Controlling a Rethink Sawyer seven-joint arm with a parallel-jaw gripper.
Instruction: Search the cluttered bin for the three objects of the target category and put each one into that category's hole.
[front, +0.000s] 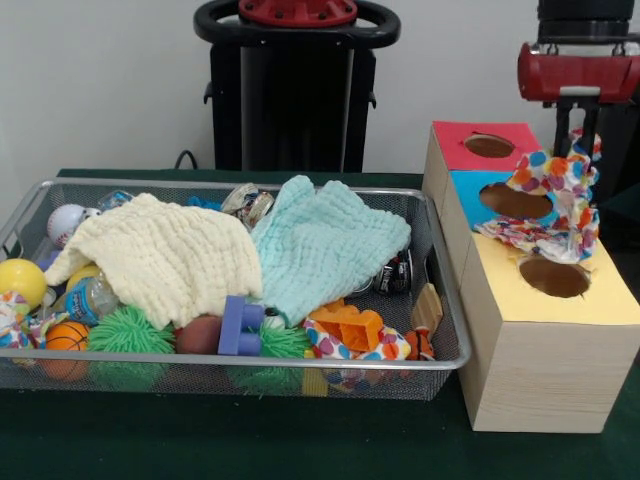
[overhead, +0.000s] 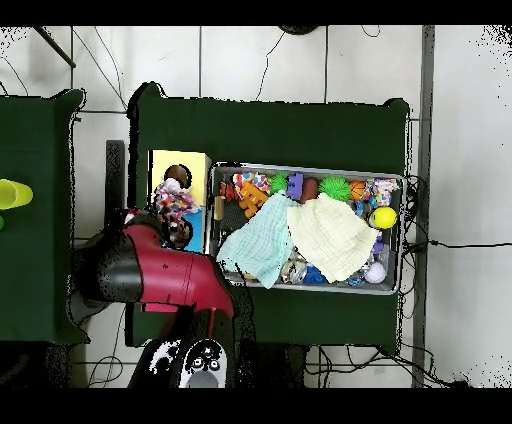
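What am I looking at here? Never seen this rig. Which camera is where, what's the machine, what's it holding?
It is a single red and black robot arm on a pedestal at a green table. The front view looks across the table at the robot; the overhead view looks straight down, turned half round.

On the table sits a wire mesh bin full of clutter: a cream cloth, a mint-green cloth, balls and toys, plus a polka-dot cloth at its front edge.

Beside it stands a wooden box with red, blue and yellow tops, each with a hole. The gripper hangs over the box with another dotted cloth dangling from it, draped above the yellow hole.
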